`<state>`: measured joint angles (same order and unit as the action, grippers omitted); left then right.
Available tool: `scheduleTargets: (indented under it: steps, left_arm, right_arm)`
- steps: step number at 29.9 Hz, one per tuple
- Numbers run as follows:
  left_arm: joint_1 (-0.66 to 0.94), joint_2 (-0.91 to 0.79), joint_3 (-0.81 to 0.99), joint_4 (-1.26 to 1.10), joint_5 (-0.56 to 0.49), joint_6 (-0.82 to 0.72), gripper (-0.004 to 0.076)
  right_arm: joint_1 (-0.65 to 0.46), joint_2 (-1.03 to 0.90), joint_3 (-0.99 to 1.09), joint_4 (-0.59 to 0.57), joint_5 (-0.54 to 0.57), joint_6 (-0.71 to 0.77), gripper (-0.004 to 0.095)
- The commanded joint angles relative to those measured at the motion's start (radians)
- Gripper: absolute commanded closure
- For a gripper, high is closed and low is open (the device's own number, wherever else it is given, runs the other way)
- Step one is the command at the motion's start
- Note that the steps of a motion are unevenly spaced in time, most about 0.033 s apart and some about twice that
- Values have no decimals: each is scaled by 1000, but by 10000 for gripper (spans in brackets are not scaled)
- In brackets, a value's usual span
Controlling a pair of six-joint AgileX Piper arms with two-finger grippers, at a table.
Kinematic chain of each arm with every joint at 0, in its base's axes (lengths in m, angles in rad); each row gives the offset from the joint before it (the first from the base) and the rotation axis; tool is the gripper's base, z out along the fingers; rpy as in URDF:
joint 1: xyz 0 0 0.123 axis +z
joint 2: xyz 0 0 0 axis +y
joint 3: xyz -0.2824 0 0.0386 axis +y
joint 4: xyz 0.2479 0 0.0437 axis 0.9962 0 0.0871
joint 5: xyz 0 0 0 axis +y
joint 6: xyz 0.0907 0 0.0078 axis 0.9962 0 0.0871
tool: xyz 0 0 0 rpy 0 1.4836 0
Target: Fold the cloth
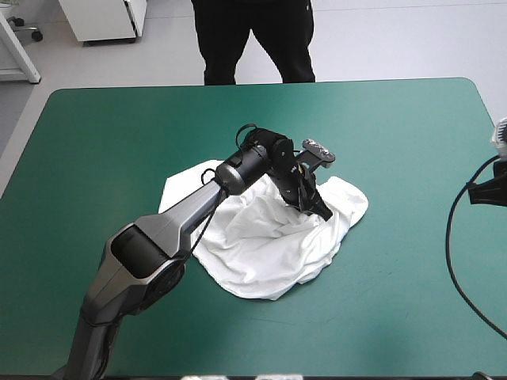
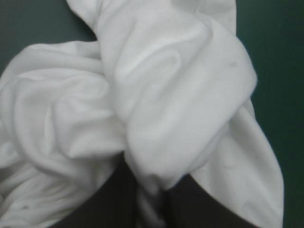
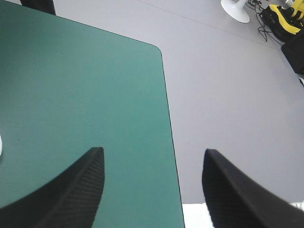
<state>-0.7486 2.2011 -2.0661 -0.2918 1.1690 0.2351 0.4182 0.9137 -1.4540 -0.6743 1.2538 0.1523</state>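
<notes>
A white T-shirt point(image 1: 265, 245) lies crumpled near the middle of the teal-green worktop point(image 1: 111, 142). The left jaws are almost closed, pinching a bunched fold of it between them. The right jaws stand wide apart, holding nothing, over the worktop's right edge.
</notes>
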Motion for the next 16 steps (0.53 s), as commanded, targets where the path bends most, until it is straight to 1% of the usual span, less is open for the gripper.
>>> scheduleTargets:
  steps: [1, 4, 6, 7, 8, 9, 11, 13, 16]
  left_arm:
    - [-7, -87, -35, -19, 26, -6, 634]
    - [-7, -113, -35, -6, 35, -7, 386]
    - [-7, -135, -35, 26, 37, -39, 196]
    - [-4, -147, -35, 58, 44, -68, 127]
    - [-4, -162, -35, 99, 60, -98, 80]
    - [1, -181, -35, 141, 82, -131, 60]
    - [8, -222, -35, 193, 119, -167, 66]
    - [16, -288, -27, 227, 121, -184, 76]
    - [37, -393, 2, 357, 121, -242, 88]
  right_arm:
    - [-2, -7, -25, -40, -5, 5, 340]
    - [-2, -7, -25, -32, -5, 5, 341]
    - [-2, -7, -25, -26, -5, 5, 341]
    - [-2, -7, -25, -24, -5, 5, 341]
    - [-2, -7, -25, -24, -5, 5, 341]
    - [-2, -7, -25, -24, -5, 5, 341]
    - [-2, -7, -25, -22, -5, 5, 341]
    - [-2, -7, -25, -17, -5, 5, 341]
    - [-2, -7, -25, 33, -5, 5, 341]
